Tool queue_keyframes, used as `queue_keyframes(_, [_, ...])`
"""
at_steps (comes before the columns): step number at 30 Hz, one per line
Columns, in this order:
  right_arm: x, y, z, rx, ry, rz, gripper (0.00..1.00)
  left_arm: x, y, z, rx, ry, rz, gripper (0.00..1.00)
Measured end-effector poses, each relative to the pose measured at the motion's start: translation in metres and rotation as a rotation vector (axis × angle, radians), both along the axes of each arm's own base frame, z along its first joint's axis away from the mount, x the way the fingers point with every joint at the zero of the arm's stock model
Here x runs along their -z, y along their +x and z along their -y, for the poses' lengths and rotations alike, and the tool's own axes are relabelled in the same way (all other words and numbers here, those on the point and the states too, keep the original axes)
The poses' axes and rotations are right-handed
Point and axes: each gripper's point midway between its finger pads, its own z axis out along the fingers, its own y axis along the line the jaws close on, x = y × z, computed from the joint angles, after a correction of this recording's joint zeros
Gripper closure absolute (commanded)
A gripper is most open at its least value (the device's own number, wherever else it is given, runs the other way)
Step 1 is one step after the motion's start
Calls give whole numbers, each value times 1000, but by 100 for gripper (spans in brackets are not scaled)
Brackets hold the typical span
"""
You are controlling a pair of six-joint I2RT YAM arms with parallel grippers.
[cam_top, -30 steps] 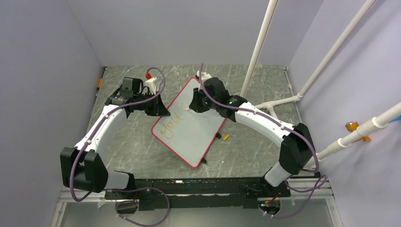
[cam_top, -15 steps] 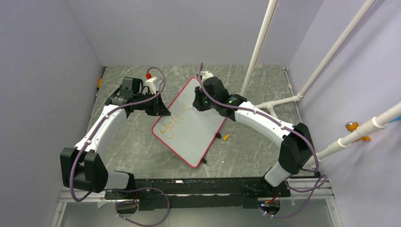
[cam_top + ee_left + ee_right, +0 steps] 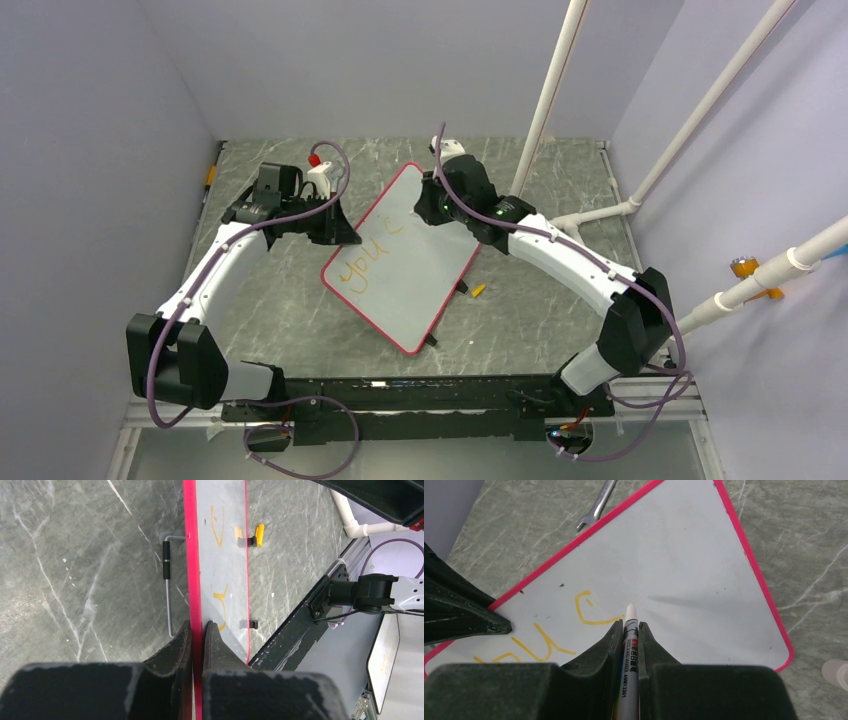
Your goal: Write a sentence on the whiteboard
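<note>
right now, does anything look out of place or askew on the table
The whiteboard lies diagonal to the table edges, its frame pinched by the left gripper. A small yellow cap-like piece lies loose by its right side, and a wrench sits just off the board's edge; neither serves the writing.

Smooth, faintly glossy whiteboard [image 3: 684, 545] in pink plastic frame; matt marble-veined table [image 3: 814, 530]; bare metal wrench [image 3: 596, 507].

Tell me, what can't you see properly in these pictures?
Top view: the right arm hides the marker and part of the whiteboard rim.
Left wrist: the board is seen edge-on, so the sentence is too squashed to read.
Right wrist: the top edge cuts off the wrench; the right gripper itself hides the words' start.
</note>
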Motion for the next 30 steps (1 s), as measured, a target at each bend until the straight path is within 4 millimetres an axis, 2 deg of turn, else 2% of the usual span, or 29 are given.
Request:
queue_keyframes(22, [3, 20, -15, -2, 23, -7, 100, 0, 0, 1, 2, 0, 1, 100])
queue_keyframes(30, [8, 20, -22, -40, 35, -31, 100, 1, -1, -1, -3, 6, -5, 100])
